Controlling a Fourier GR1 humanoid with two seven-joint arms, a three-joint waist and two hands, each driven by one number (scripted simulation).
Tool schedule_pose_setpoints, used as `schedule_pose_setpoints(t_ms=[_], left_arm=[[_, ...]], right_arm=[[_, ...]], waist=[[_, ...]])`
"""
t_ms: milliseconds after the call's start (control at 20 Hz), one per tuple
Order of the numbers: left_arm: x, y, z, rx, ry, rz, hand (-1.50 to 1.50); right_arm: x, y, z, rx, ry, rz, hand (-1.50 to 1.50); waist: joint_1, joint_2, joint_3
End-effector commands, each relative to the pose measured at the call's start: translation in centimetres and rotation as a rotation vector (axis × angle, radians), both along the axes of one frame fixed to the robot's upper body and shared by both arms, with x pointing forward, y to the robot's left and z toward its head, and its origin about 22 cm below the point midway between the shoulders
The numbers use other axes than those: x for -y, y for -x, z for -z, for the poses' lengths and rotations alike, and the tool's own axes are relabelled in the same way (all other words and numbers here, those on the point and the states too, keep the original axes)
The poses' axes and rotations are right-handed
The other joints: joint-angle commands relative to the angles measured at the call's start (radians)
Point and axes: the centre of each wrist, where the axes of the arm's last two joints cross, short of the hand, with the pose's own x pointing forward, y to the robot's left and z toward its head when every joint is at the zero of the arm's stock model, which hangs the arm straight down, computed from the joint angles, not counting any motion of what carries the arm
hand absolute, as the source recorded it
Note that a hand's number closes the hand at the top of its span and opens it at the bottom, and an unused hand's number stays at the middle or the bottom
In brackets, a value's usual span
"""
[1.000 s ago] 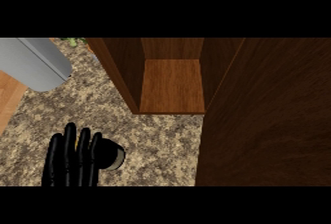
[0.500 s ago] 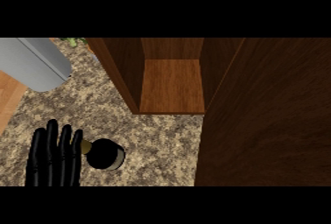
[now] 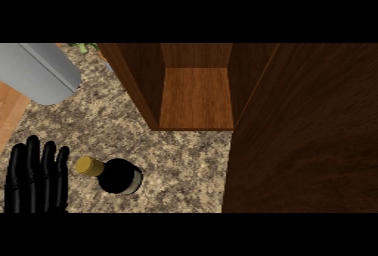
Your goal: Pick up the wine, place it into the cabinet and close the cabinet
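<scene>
My left hand [image 3: 35, 175] rests at the eight o'clock corner of the view, its black fingers [image 3: 46, 160] straight and side by side, pointing toward twelve o'clock and holding nothing. My right hand shows nowhere in the view.

One wine bottle [image 3: 118, 175] stands upright on the speckled stone desk [image 3: 181, 170], seen from straight above: a dark round body with a gold cap [image 3: 90, 166] leaning toward ten o'clock. The cap sits just beside my fingers, at their three o'clock side, with a narrow strip of desk between them; hand and bottle are apart.

One wooden cabinet [image 3: 148, 80] stands at one o'clock from the bottle, well apart from it. It is open, and its single visible shelf [image 3: 196, 97] of lighter brown wood holds nothing. One large dark wood panel [image 3: 306, 130], which looks like the cabinet's open door, fills the view's three o'clock side from top to bottom.

One grey cylinder-like object [image 3: 38, 70] lies at ten o'clock, tilted across the desk's edge. A strip of pale wood flooring [image 3: 10, 112] shows at nine o'clock beneath it. A small green item [image 3: 86, 48] peeks out at eleven o'clock, too small to tell what it is.
</scene>
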Motion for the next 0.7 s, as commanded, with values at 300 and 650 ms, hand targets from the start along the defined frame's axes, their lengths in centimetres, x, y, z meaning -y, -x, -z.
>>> schedule_pose_setpoints(t_ms=[300, 650], left_arm=[[-3.1, 1.4, -1.5, -0.025, 0.191, 0.068, -1.5], [-5.3, -1.3, 4.0, -0.064, 0.231, 0.07, -1.5]], right_arm=[[0.2, 2.6, -1.4, 0.031, -0.032, -0.018, -1.5], [0.3, 1.8, -1.5, 0.03, -0.026, -0.03, -1.5]], waist=[[-0.004, 0.0, -0.002], [-0.001, 0.003, -0.002]])
